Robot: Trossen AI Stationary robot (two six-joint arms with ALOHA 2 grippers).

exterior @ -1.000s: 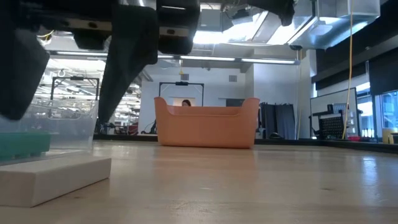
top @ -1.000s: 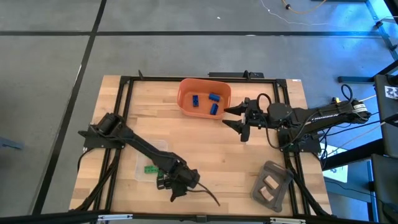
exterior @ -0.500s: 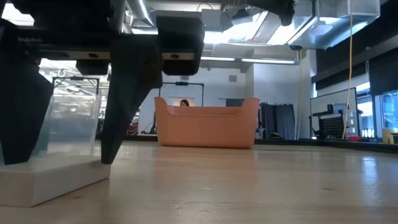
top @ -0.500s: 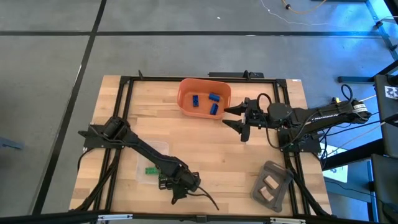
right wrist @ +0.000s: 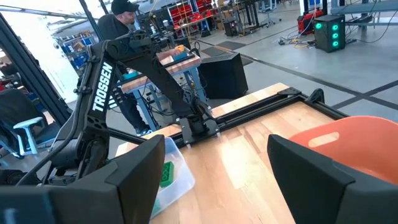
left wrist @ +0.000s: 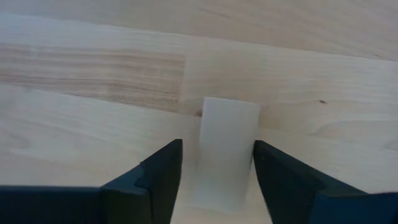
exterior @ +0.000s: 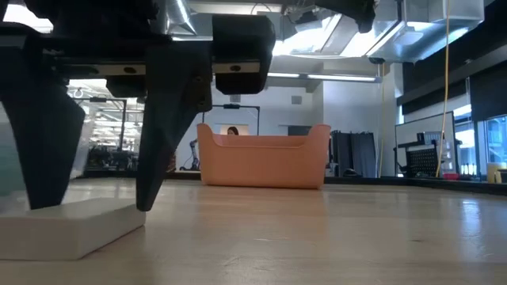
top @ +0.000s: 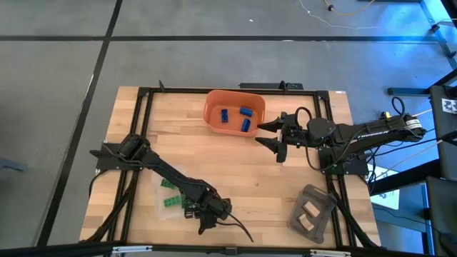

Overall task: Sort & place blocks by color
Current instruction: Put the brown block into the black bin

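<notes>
Tan block (left wrist: 225, 152), the last loose brick on the wooden table (top: 235, 160), lies flat near the front edge, bracketed by the left gripper (left wrist: 217, 171), whose fingers (left wrist: 158, 177) stand narrowly apart on either side without clearly touching it. From the left wrist camera the block's long axis runs straight away from the gripper, parallel to the fingers, so they would close across its short width. Seen from above, the left gripper (top: 207, 213) sits just beside the clear tray (top: 163, 200) holding green blocks (top: 171, 201); 3 blue blocks (top: 245, 113) rest in the orange bin (top: 213, 123), and 2 tan blocks (top: 309, 211) in the grey tray (top: 296, 214) at the front right. The right gripper (top: 277, 140) hovers wide open beside the orange bin, idle. The risk, judging from the snug clearance: a fingertip landing on the block's top or nudging its edge could skid or twist it on the smooth wood, spoiling the grasp.
</notes>
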